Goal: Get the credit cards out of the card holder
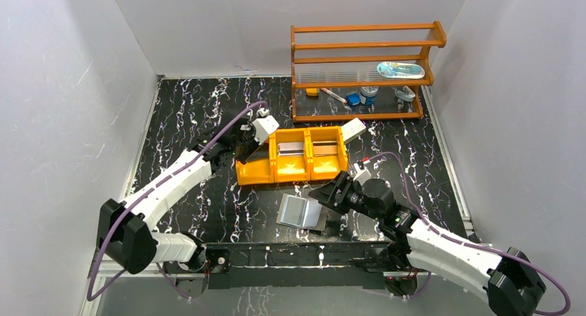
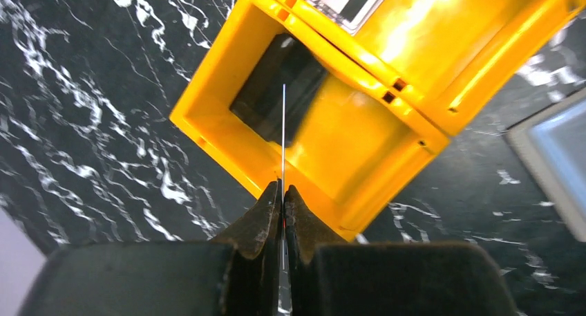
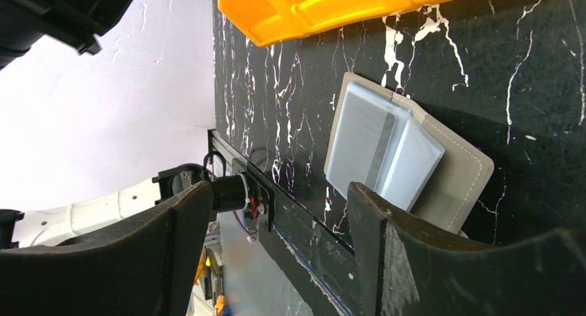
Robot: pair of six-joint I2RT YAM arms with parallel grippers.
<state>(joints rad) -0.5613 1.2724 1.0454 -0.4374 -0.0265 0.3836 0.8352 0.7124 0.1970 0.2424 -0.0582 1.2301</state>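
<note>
The grey card holder (image 1: 302, 211) lies open on the black marble table in front of the orange tray, pale blue-grey inner faces up; it also shows in the right wrist view (image 3: 456, 178). My right gripper (image 1: 326, 191) is open and empty just right of it, jaws wide apart (image 3: 276, 212). My left gripper (image 1: 250, 140) is shut on a thin card seen edge-on (image 2: 283, 136), held over the tray's left compartment (image 2: 228, 150). A silvery grey card (image 1: 291, 149) lies in the middle compartment and a brownish card (image 1: 327, 149) in the right one.
The orange three-compartment tray (image 1: 257, 174) sits mid-table. A white box (image 1: 354, 129) lies at its back right corner. A wooden shelf (image 1: 363, 70) with small items stands at the back right. White walls enclose the table on three sides.
</note>
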